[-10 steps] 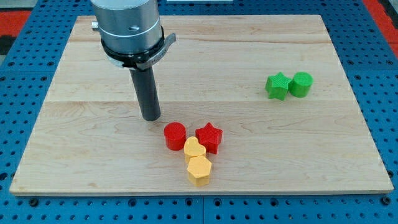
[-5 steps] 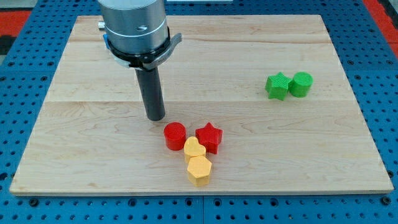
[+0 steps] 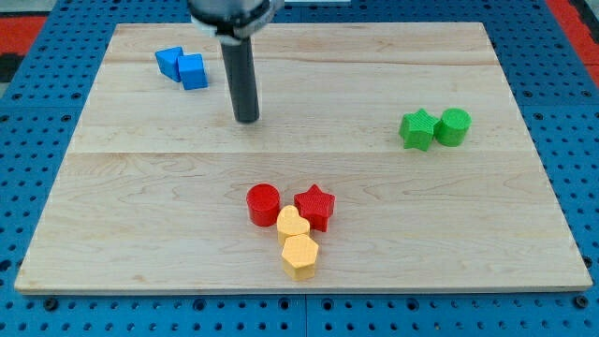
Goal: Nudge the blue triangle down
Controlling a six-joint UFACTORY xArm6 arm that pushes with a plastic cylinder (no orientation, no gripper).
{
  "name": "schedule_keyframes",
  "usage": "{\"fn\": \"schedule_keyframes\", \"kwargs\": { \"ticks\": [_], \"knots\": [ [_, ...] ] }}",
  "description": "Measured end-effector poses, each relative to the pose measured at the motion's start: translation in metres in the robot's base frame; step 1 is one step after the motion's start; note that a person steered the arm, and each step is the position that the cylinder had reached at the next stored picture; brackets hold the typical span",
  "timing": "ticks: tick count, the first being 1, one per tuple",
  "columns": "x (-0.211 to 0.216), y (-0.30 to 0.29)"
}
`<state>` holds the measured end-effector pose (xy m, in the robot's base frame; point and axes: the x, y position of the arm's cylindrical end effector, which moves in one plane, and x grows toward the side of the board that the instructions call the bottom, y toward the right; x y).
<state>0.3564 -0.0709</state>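
Note:
Two blue blocks touch each other at the board's top left: a left one (image 3: 169, 61) and a squarer right one (image 3: 194, 71). The left one is the triangle. My tip (image 3: 247, 120) rests on the board to the right of and a little below the blue pair, about a block's width away from the right one and not touching it. The dark rod rises from it to the view's top edge.
A red cylinder (image 3: 263, 204), red star (image 3: 315, 207), yellow heart (image 3: 293, 225) and yellow hexagon (image 3: 300, 256) cluster at the bottom centre. A green star (image 3: 417, 129) and green cylinder (image 3: 453, 126) sit together at the right. The wooden board (image 3: 524, 234) lies on a blue pegboard.
My tip has moved toward the view's top and slightly right, away from the red cylinder. The arm's body has moved partly out of view, uncovering the two blue blocks.

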Motion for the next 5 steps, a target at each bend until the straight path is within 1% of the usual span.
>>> {"fn": "schedule_keyframes", "kwargs": {
  "ticks": [1, 2, 4, 5],
  "knots": [
    [-0.072, -0.001],
    [-0.11, -0.019],
    [-0.108, -0.108],
    [-0.107, -0.144]
  ]
}}
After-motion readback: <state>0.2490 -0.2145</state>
